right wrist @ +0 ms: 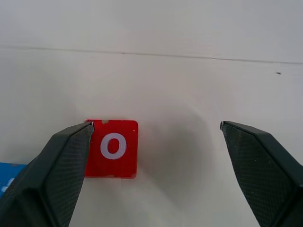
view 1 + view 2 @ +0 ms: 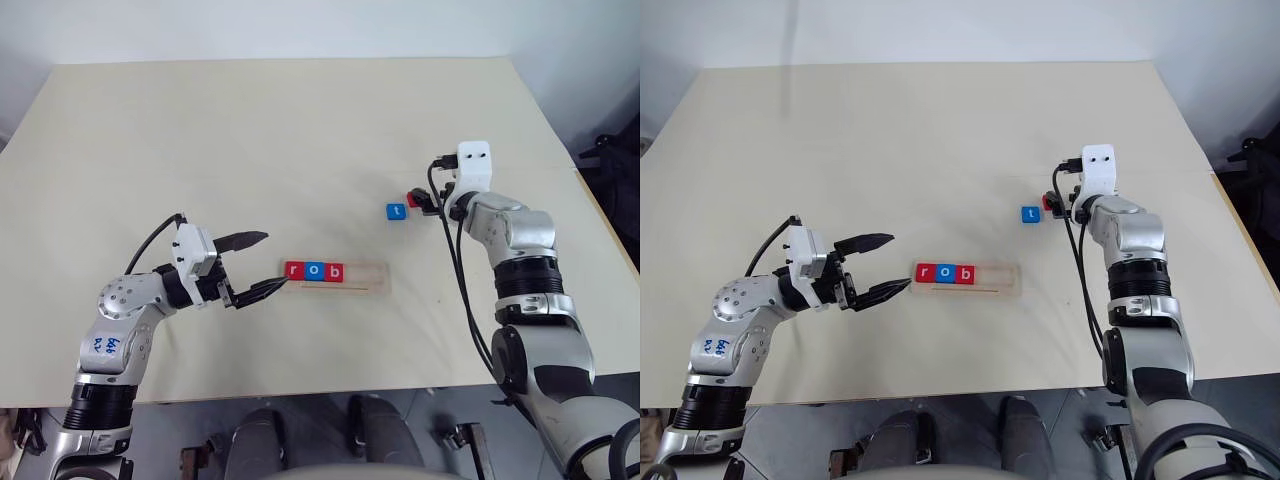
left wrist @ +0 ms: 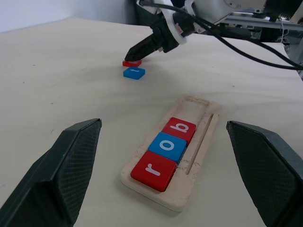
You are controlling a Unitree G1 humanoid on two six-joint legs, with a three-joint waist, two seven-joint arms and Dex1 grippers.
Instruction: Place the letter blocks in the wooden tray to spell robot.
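The wooden tray (image 2: 368,278) lies mid-table with three letter blocks at its left end: red r (image 2: 294,270), blue o (image 2: 314,270), red b (image 2: 334,271). Its right half is bare. My left gripper (image 2: 275,260) hovers open just left of the tray's end, holding nothing. Farther right, a blue t block (image 2: 396,211) and a red o block (image 1: 112,148) lie flat on the table side by side. My right gripper (image 1: 156,125) is open and low over the red o, which sits beside one finger (image 1: 57,175), off-centre in the gap.
The pale table (image 2: 250,140) stretches bare behind the blocks. Its right edge (image 2: 600,215) runs close to my right arm, with dark equipment beyond it. Black cables (image 2: 462,290) hang along the right forearm.
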